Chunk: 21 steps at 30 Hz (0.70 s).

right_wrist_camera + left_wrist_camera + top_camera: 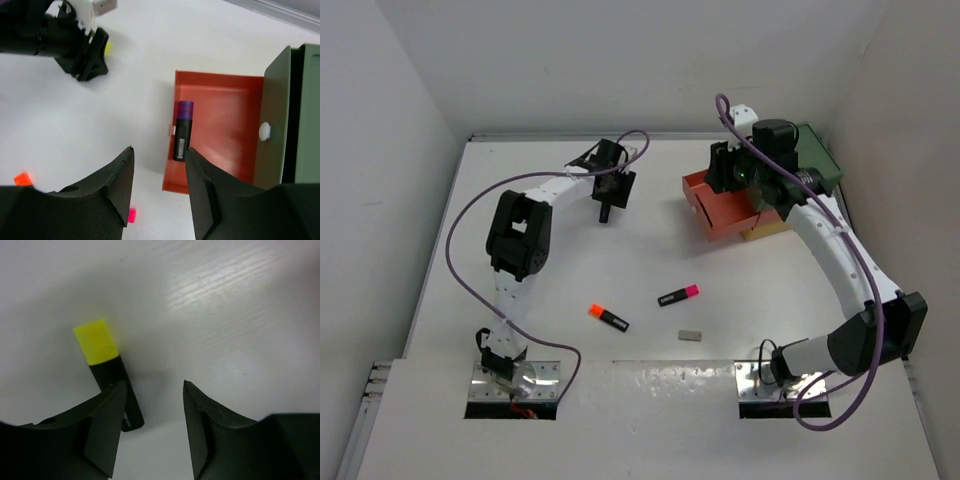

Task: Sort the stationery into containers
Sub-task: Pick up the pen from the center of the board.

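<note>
The left gripper [152,385] is hanging open just above the white table [240,315], with nothing between its two dark fingers [102,430]. A short black highlighter with a yellow cap [106,365] is lying flat on the table beside one finger, which is hiding part of its barrel. A small pale label is showing near its lower end, too blurred to read.

The right gripper [159,150] is hovering open and empty over the outer edge of the pulled-out coral-red box drawer [225,100]. Inside, a black highlighter with a purple cap [183,131] is lying along one wall – the pale print on its barrel is too small to read. The green drawer [305,115] is sitting above, a round white knob [264,130] on its front, and the yellow drawer [765,230] is peeking out beneath.

Out on the open table, well apart from both grippers, an orange-capped highlighter [608,317], a pink-capped highlighter [678,295] and a small grey eraser block [690,335] are lying near one another
</note>
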Each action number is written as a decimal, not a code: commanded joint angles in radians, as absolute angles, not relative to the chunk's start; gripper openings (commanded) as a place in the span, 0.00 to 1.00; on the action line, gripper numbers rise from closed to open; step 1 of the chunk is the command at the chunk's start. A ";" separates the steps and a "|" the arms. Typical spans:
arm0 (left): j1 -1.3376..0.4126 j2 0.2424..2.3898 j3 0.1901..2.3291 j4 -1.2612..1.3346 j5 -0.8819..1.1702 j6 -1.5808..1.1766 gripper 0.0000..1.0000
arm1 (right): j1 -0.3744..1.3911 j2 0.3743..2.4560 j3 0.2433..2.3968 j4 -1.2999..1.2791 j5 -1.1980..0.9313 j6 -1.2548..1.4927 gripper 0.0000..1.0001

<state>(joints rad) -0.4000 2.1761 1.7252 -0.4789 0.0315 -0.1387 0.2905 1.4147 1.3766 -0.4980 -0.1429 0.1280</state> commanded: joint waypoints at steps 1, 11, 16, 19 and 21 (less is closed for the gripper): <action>-0.393 2.200 1.793 -0.499 -0.087 -0.193 0.53 | 0.293 1.378 1.330 -0.476 -0.170 0.097 0.45; -0.387 2.250 1.856 -0.488 -0.158 -0.216 0.57 | 0.291 1.370 1.308 -0.489 -0.170 0.074 0.45; -0.379 2.296 1.874 -0.500 -0.155 -0.216 0.56 | 0.291 1.374 1.310 -0.488 -0.170 0.075 0.45; -0.368 2.310 1.871 -0.508 -0.140 -0.221 0.55 | 0.293 1.376 1.308 -0.486 -0.172 0.086 0.45; -0.364 2.315 1.870 -0.505 -0.132 -0.222 0.54 | 0.293 1.374 1.305 -0.483 -0.182 0.094 0.45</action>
<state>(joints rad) -0.3828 2.3054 1.8435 -0.4934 -0.1375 -0.2047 0.2905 1.3888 1.3090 -0.5102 -0.1619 0.0834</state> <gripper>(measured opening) 0.546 0.450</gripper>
